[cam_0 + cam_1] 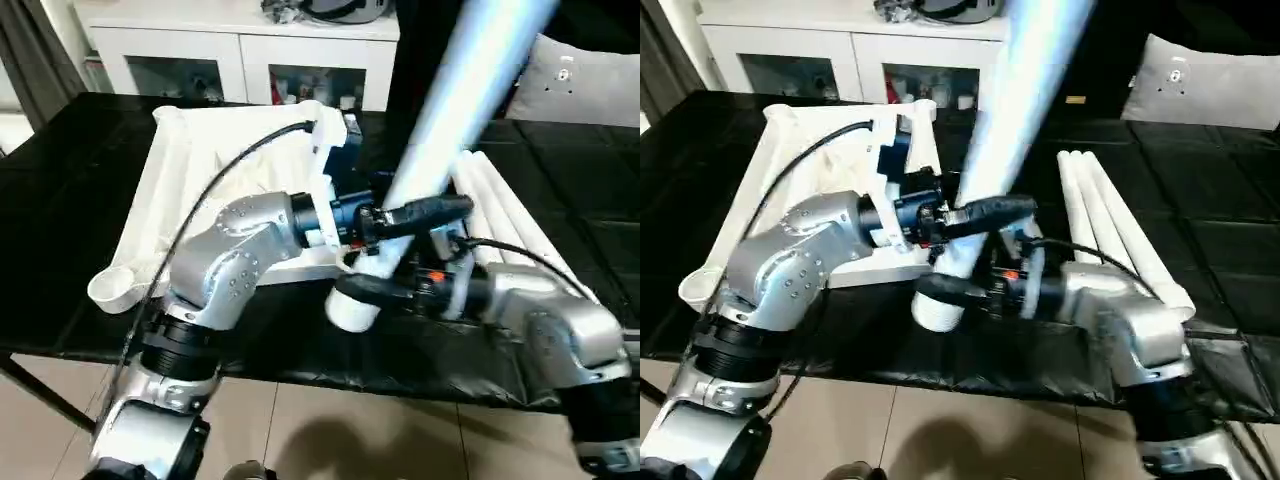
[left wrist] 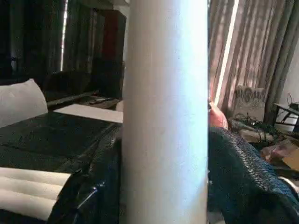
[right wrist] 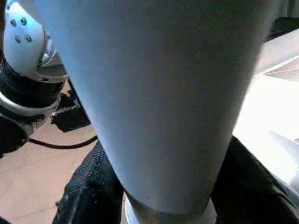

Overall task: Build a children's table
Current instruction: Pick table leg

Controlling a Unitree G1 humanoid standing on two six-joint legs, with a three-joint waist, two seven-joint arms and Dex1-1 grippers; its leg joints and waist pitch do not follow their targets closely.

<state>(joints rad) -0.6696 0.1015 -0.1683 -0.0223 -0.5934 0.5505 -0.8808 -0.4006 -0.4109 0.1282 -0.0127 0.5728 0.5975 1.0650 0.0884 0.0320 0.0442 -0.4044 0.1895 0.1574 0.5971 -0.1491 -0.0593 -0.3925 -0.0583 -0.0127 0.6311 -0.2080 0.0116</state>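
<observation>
A: Where was the leg held?

B: Tilted above the black table's near edge, clamped by the left gripper and the right gripper.

A: And the rest?

B: The tabletop was laid underside up towards the left edge; spare legs were laid towards the right edge.

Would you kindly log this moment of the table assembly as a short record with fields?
held part: one white leg, tilted, its lower end near the tabletop's corner
left gripper: closed around the leg
right gripper: closed around the leg, lower down
tabletop: underside up on the black table
spare legs: lying side by side to the robot's right
background: white cabinet
</observation>
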